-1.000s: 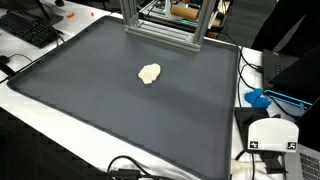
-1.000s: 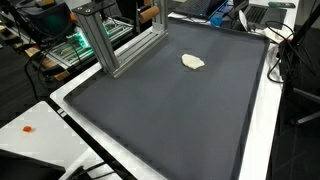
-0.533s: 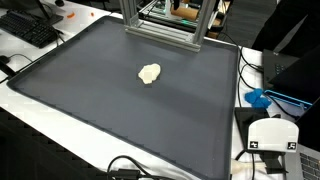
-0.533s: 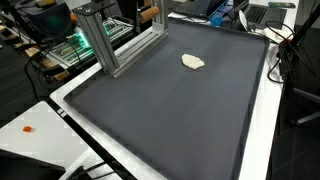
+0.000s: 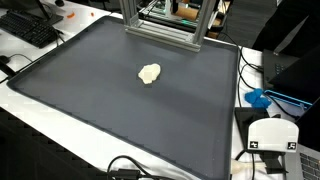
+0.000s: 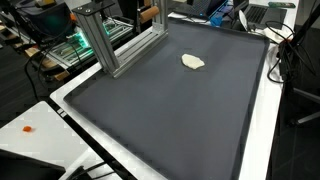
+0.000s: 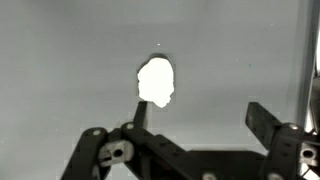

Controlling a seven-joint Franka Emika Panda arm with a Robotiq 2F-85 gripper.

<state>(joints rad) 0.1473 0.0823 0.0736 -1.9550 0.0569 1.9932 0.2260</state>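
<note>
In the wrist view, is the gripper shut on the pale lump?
No, the fingers of the gripper stand wide apart, and the pale lump lies free on the mat.

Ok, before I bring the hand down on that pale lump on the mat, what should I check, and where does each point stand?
1. Hand open: ok. Its fingers stand well apart in the wrist view.
2. Pale lump in sight: ok. It shows in the wrist view and in both exterior views.
3. Lump centred between the fingers: not ok. It sits off the midline, toward the finger at the picture's left.
4. Room around the lump: ok. Only bare mat surrounds it.
5. Metal frame clear of the lump: ok. It stands at the mat's far edge.
6. Hand height above the mat: cannot tell. Neither exterior view shows the hand.
</note>
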